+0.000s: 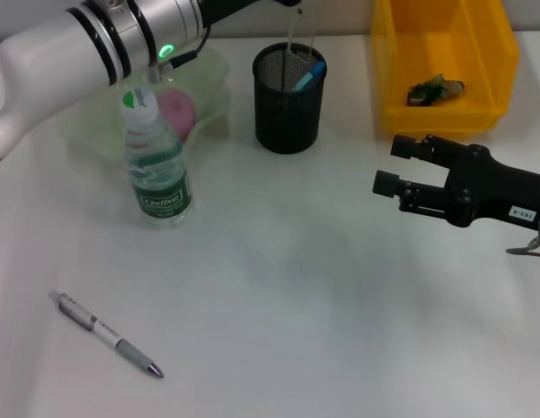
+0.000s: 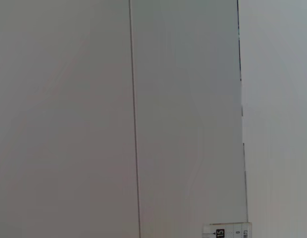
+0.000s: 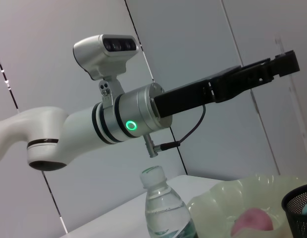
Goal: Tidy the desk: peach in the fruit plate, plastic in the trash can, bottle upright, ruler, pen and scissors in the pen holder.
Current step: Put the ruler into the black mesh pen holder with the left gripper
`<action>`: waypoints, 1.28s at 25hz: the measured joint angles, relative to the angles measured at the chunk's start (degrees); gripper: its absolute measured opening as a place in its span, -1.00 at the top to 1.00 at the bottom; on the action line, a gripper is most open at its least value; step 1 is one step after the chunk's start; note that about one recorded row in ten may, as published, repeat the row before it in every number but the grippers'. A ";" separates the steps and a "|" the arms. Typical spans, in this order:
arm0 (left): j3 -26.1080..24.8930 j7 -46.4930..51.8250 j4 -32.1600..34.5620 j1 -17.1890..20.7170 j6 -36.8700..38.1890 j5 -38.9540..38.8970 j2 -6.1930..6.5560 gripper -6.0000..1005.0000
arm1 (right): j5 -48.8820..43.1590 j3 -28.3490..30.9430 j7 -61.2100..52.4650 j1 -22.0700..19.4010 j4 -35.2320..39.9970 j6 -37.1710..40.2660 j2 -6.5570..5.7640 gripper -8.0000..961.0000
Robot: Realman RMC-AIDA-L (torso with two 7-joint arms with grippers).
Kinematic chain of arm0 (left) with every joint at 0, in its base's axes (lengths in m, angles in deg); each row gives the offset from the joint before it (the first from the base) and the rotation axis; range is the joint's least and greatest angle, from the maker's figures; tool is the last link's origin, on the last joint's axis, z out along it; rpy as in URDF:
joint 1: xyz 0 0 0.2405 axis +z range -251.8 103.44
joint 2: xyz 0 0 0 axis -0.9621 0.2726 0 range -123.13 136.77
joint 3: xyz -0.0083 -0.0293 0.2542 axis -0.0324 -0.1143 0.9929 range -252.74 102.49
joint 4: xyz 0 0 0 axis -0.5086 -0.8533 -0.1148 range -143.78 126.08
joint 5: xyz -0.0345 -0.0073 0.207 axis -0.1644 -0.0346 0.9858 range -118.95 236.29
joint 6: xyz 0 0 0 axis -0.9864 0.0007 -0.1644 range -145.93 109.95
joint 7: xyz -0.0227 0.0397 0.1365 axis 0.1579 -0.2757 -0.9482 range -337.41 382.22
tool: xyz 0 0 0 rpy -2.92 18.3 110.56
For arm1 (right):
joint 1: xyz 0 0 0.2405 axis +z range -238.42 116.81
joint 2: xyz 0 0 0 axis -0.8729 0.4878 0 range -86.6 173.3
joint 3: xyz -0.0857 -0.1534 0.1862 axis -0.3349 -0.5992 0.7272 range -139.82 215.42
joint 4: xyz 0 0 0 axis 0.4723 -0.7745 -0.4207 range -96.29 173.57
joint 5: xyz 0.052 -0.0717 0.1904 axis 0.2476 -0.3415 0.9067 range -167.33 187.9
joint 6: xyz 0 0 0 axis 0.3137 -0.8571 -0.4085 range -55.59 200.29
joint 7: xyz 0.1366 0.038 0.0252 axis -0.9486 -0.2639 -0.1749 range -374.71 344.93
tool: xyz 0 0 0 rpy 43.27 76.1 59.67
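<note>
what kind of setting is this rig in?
Probably a lab test bench staged as a desk: bare white table, plain panelled wall, and props like a mesh pen holder and yellow bin.

The white counter (image 1: 279,287) carries everything here. Toward its far left stands a pale green fruit plate (image 1: 213,91), and just in front of it a water bottle (image 1: 155,165) stands upright, cap on. At the far middle sits a black mesh pen holder (image 1: 287,100). To the far right rests a yellow trash can (image 1: 444,65), its open top facing up. Near the front left a pen (image 1: 104,333) lies flat on the surface, slanted, well apart from the bottle and everything else.
</note>
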 joint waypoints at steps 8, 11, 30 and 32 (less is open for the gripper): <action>1.49 -2.38 -0.66 0.19 -0.67 -2.79 0.00 0.05 | 0.05 -0.01 -0.09 -0.27 0.01 0.07 0.11 -0.64; 1.50 -2.40 -0.70 0.23 -0.67 -2.80 0.00 0.04 | 0.07 -0.01 -0.09 -0.30 0.00 0.08 0.11 -0.64; 2.58 -2.45 -0.88 0.16 -0.94 -2.85 0.00 0.02 | 0.09 -0.10 -0.08 -0.32 -0.08 0.02 0.09 -0.64; 2.78 -2.45 -0.87 0.09 -0.97 -2.85 0.00 0.02 | 0.09 -0.10 -0.08 -0.32 -0.08 0.01 0.09 -0.64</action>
